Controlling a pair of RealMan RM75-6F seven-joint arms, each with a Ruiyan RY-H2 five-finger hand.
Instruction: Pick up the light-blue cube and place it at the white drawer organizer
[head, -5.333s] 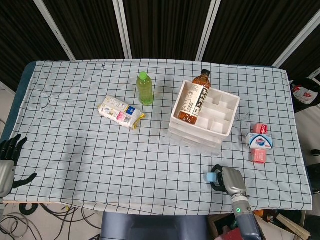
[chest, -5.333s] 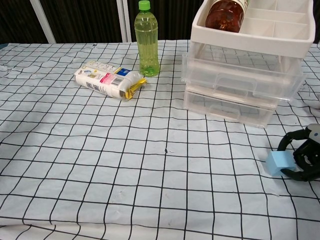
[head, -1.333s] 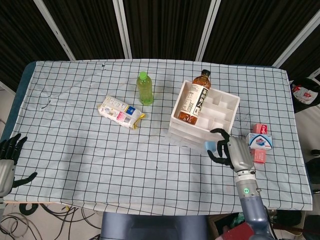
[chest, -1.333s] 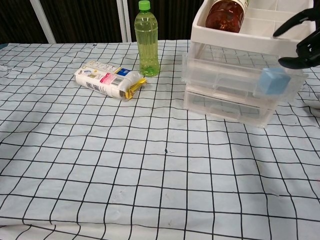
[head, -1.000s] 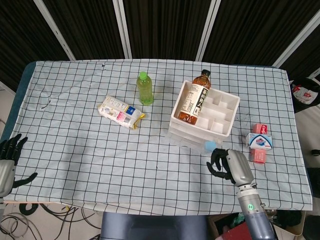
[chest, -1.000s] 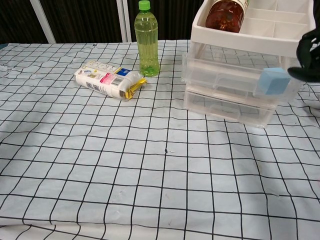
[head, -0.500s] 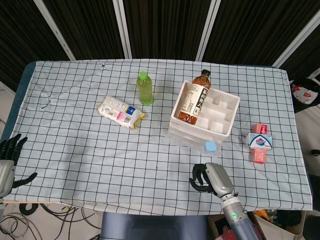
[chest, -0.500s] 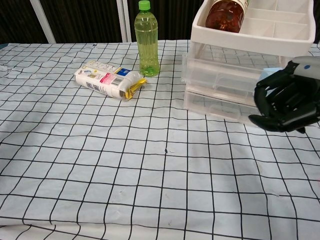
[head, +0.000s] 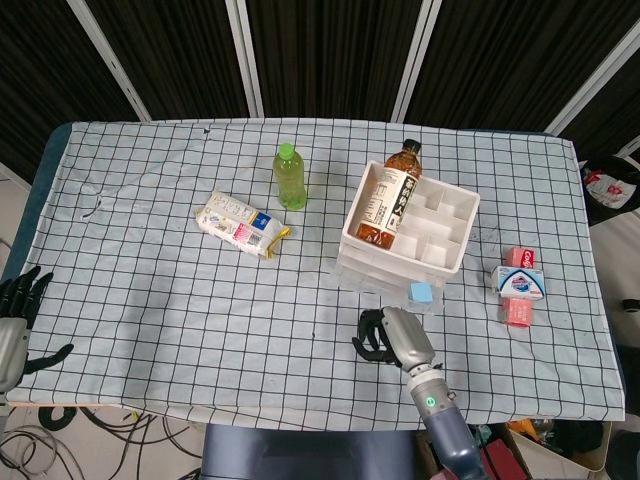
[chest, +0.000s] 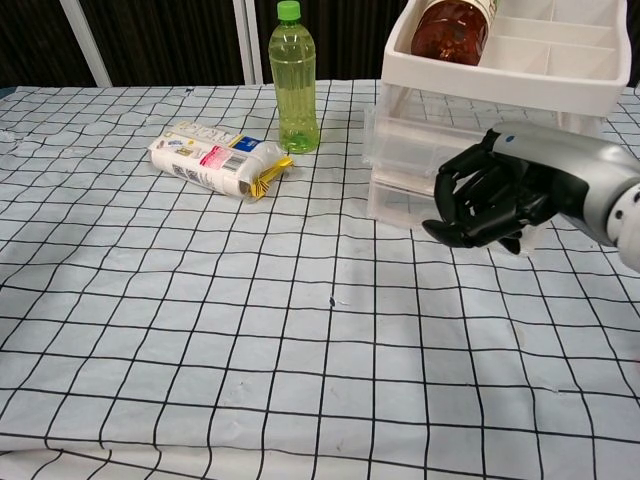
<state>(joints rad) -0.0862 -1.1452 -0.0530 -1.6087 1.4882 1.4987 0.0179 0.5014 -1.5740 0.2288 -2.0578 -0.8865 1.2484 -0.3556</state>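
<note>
The light-blue cube (head: 421, 292) rests inside the pulled-out clear drawer under the white drawer organizer (head: 398, 262), apart from any hand. My right hand (head: 385, 338) hovers over the cloth to the front left of the cube, fingers loosely bent and holding nothing. In the chest view that same right hand (chest: 495, 200) is in front of the organizer (chest: 500, 88) and hides the cube. My left hand (head: 15, 318) hangs at the table's far left edge with fingers spread and empty.
A brown tea bottle (head: 390, 200) lies in the organizer's left compartment. A green bottle (head: 290, 177) and a snack pack (head: 241, 225) sit on the checked cloth to the left. Small red and white boxes (head: 518, 284) lie right of the organizer.
My right hand carried the cube into the organizer's open drawer, let it go, then drew back and moved left across the front. The cube stays put. The left hand has not moved.
</note>
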